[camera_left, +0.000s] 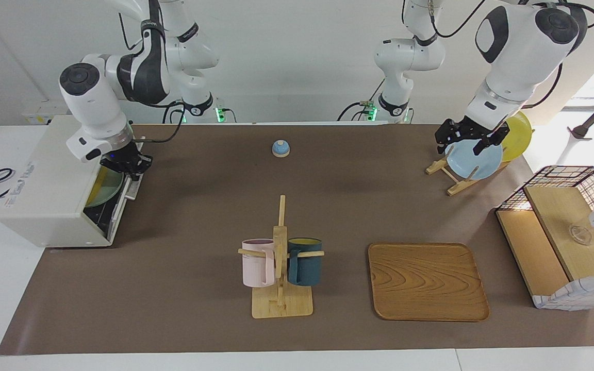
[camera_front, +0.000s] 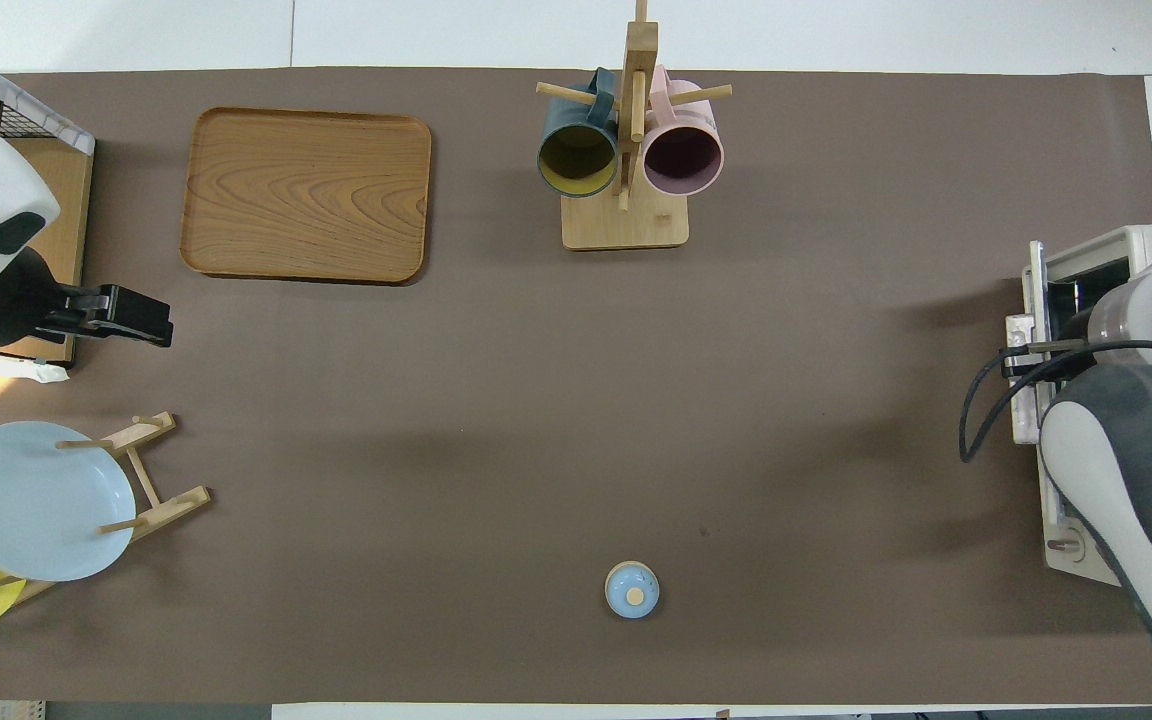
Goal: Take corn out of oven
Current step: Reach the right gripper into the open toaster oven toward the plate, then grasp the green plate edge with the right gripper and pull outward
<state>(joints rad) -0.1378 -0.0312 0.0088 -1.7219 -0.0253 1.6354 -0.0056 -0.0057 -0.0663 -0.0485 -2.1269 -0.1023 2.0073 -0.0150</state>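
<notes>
The corn cannot be made out. Judging by the task, it lies inside the oven (camera_left: 44, 196), which sits at the right arm's end of the counter. Its door (camera_left: 120, 208) is tipped partway down, and through the gap only a pale yellow-green dish (camera_left: 103, 186) shows, just inside and slightly below the jaws that hold the door. If the cob rests on or beside that dish, it lies inward from those jaws, deeper in the cavity. Which way its long axis runs cannot be told. The right gripper (camera_left: 131, 167) is much the nearer of the two. Its jaws are closed on the handle (camera_left: 133, 181) at the door's upper edge, with the wrist pointing steeply down and the forearm arched over the oven's top. From above, that arm covers most of the opening. As I read it, the door needs to swing lower before anything can reach in, since the gap is narrow and the grip on the handle occupies the only nearby arm. The left gripper (camera_left: 464, 141) waits well apart at the left arm's end. It hangs between the blue plate (camera_left: 475, 159) in the wooden rack (camera_left: 451, 178) and the wooden tray, its jaws spread and holding nothing.
</notes>
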